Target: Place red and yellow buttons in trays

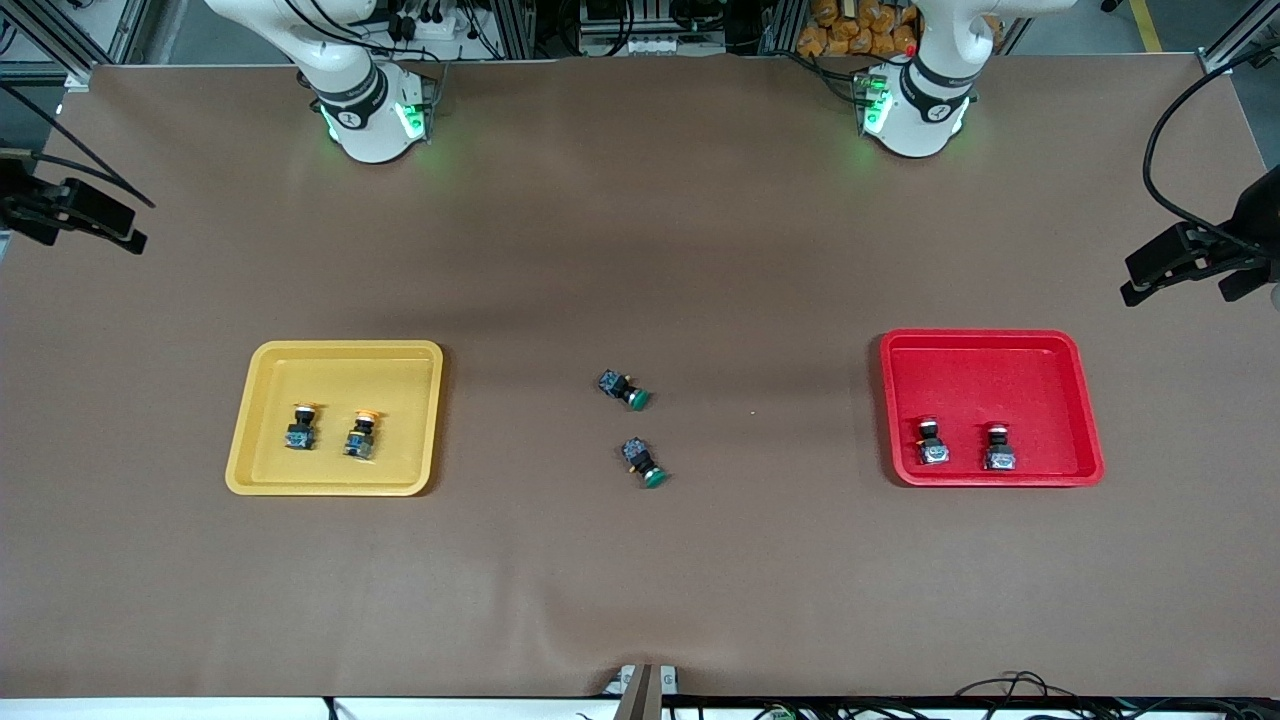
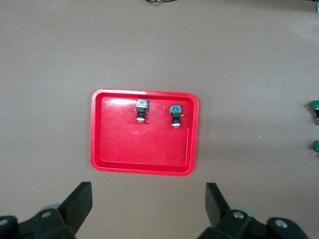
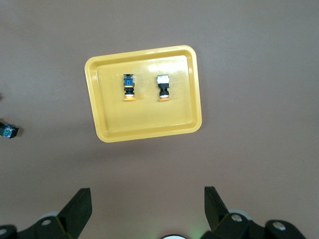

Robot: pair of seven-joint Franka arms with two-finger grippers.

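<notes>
Both pairs of my fingers are spread wide with nothing between them: the left gripper (image 2: 148, 206) hangs over bare table beside the red tray (image 2: 107, 159), and the right gripper (image 3: 148, 209) hangs over bare table beside the yellow tray (image 3: 144, 130). Both arms are held out toward the table's outer sides.

Between the trays, in the middle of the table, lie two green-capped switches (image 1: 642, 462) (image 1: 624, 388) on their sides, well apart from both trays (one a little nearer the camera than the other).

At about the same depth, the yellow tray (image 1: 262, 420) sits toward my right arm's end. It is shallow with rounded corners, and two yellow buttons (image 1: 301, 426) (image 1: 361, 433) lie in it side by side, apart from each other, in the part of the tray nearer the camera. Each has a black-and-blue body and an orange-yellow cap (image 3: 129, 97) (image 3: 164, 98).

The red tray (image 1: 1085, 420) sits toward my left arm's end, the same shape. Two red buttons (image 1: 932, 442) (image 1: 998, 448) lie in it side by side, also near its camera-side edge; my left wrist view shows their bodies (image 2: 142, 105) (image 2: 175, 110) more clearly than their caps.
</notes>
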